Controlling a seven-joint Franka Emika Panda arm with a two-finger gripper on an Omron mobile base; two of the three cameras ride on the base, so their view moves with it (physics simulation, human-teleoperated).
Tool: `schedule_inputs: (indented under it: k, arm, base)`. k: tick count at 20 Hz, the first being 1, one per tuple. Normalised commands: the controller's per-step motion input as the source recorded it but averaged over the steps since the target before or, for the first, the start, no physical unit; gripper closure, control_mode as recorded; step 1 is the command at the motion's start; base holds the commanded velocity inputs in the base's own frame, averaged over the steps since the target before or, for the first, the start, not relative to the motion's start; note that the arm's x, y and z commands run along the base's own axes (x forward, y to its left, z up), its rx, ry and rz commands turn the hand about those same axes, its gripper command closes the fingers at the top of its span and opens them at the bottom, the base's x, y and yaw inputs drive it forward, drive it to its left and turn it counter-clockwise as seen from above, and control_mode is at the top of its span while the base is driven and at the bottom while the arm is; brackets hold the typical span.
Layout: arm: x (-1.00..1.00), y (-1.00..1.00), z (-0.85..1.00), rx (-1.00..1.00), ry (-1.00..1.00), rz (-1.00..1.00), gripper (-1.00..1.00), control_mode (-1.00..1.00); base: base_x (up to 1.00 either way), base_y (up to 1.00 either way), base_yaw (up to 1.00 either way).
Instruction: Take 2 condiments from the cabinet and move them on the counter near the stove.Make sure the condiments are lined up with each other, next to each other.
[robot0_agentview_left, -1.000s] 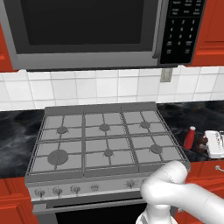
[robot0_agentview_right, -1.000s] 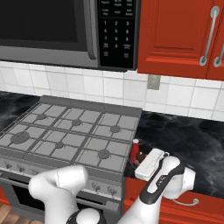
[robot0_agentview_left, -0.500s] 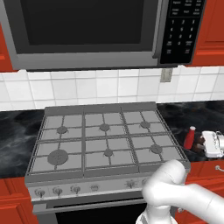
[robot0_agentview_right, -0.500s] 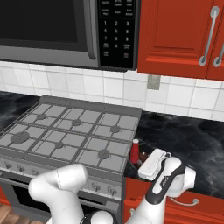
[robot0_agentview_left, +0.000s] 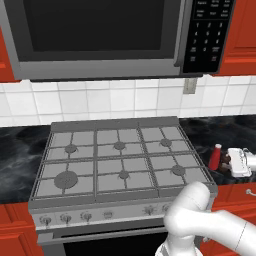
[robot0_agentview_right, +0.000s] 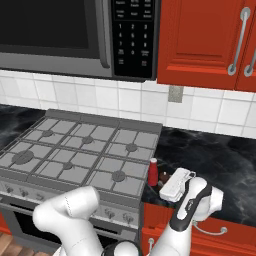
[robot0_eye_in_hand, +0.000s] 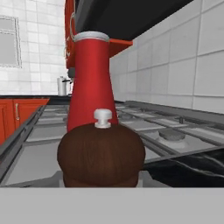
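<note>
The hand (robot0_agentview_right: 169, 181) is hanging low over the black counter (robot0_agentview_right: 220, 165), just right of the stove (robot0_agentview_right: 80, 155), its white body pointing toward the range. Straight ahead of the hand, the brown shaker (robot0_eye_in_hand: 101, 153) is sitting very close to the camera, its rounded top carrying a small pale knob. In the right base view the shaker (robot0_agentview_right: 163, 177) is peeking out just beyond the hand's front end, and in the left base view it (robot0_agentview_left: 225, 163) is lying between the hand (robot0_agentview_left: 231, 164) and the bottle. Whether the fingers are closed on the shaker or standing apart cannot be told, since the fingertips are hidden.

Directly behind the shaker, farther from the hand, the red bottle (robot0_eye_in_hand: 91, 83) is standing upright with its pale cap on top; it (robot0_agentview_right: 152, 172) is resting on the counter by the stove's edge, just beside the shaker (robot0_agentview_left: 215, 157). The two are lining up one behind the other along the hand's line of sight.

Above, the red cabinet (robot0_agentview_right: 200, 42) is showing shut doors with silver handles, next to the microwave (robot0_agentview_right: 75, 35).
</note>
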Motion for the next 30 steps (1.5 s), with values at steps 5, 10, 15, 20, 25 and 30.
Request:
schedule_inputs:
  k: [5,10,15,20,25,30]
  arm:
    - [0.02,0.0,-0.2,0.0,0.0,0.0,1.0,-1.0]
    - [0.0,0.0,-0.02,0.0,0.0,0.0,1.0,-1.0]
    - [0.0,0.0,-0.01,0.0,0.0,0.0,1.0,-1.0]
    - [0.0,0.0,-0.11,0.0,0.0,0.0,1.0,-1.0]
    - [0.0,0.01,-0.12,0.0,0.0,0.0,1.0,-1.0]
    - [0.0,0.05,-0.09,0.0,-0.01,0.0,1.0,-1.0]
  base:
    - [0.0,0.0,0.0]
    - [0.0,0.0,0.0]
    - [0.0,0.0,0.0]
    - [0.0,0.0,0.0]
    - [0.0,0.0,0.0]
    - [0.0,0.0,0.0]
